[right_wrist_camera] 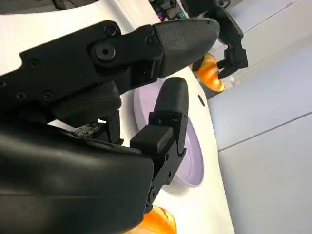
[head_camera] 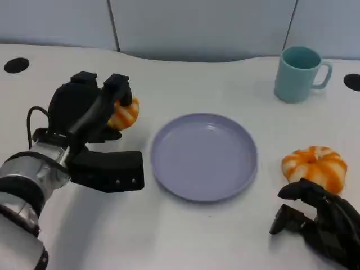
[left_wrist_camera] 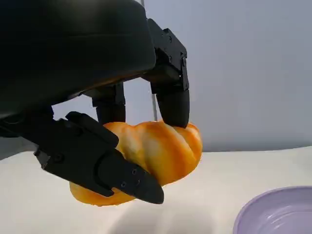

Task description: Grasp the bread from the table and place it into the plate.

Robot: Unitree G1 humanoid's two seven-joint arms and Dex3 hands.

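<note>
An orange-and-white bread roll is gripped by my left hand, left of the lavender plate. In the left wrist view the roll sits pinched between the fingers above and the thumb below, raised a little off the white table, with the plate's rim nearby. My right hand lies at the table's near right with its fingers apart and nothing in them, just in front of a second roll. The right wrist view looks past that hand's fingers to the plate and the held roll.
A teal mug stands at the back right, beyond the plate. Two black round holes mark the table's far corners. A grey-blue wall panel runs behind the table's curved far edge.
</note>
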